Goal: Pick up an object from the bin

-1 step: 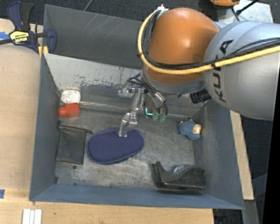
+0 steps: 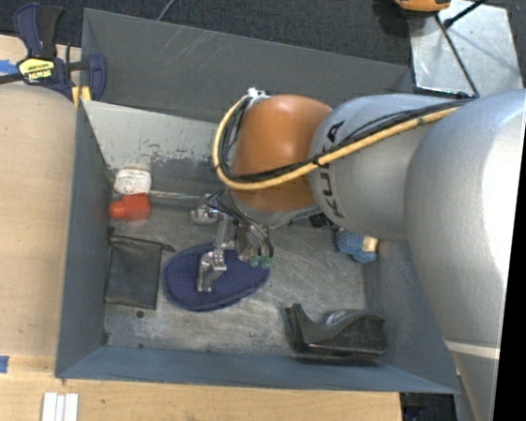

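My gripper (image 2: 231, 260) sits low over the blue pad (image 2: 183, 292) mid-frame, apart or together I can't tell, nothing lifted yet.

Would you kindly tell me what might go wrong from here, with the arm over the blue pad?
The end effector is low over the blue pad, which looks soft and flat: it may fold or slip free on lifting. The grey block lies close beside the pad, so a dragged pad could nudge it.
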